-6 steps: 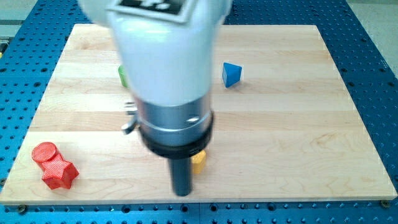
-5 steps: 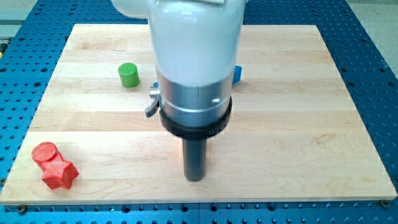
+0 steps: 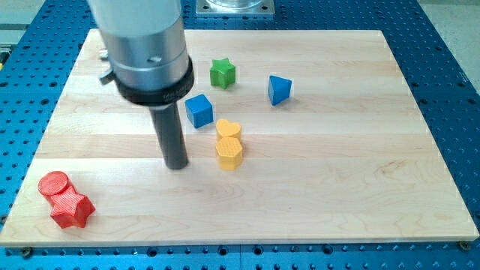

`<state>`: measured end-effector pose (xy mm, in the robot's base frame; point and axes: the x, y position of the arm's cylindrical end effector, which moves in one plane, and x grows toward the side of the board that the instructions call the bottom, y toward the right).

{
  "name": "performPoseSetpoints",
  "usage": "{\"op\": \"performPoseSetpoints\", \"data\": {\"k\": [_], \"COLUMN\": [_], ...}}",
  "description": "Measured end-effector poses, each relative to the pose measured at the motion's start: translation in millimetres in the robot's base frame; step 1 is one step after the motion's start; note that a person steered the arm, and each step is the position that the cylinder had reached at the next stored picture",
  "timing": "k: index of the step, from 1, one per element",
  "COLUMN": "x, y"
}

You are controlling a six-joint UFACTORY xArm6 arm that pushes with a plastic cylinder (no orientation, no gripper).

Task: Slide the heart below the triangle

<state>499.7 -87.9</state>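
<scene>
Since my tip, which has no jaws, sits left of the yellow heart that touches the hexagon, a careless rightward shove toward the triangle may drag both.

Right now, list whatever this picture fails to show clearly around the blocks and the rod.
- Green cylinder: not visible in the camera view; the arm's body covers the board's upper left, so whether it sits there cannot be told.
- Yellow heart and yellow hexagon block: they look touching, but a thin gap cannot be ruled out.
- Arm: cut off by the view's top.
- My tip: visible, left of the yellow blocks, apart from them.
</scene>
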Motion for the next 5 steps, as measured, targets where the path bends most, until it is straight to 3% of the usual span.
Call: {"op": "performPoseSetpoints", "data": {"k": [2, 3, 5], "x": [-37.8, -48.0, 3.6], "y": [95.5, 116.5, 121.9]}}
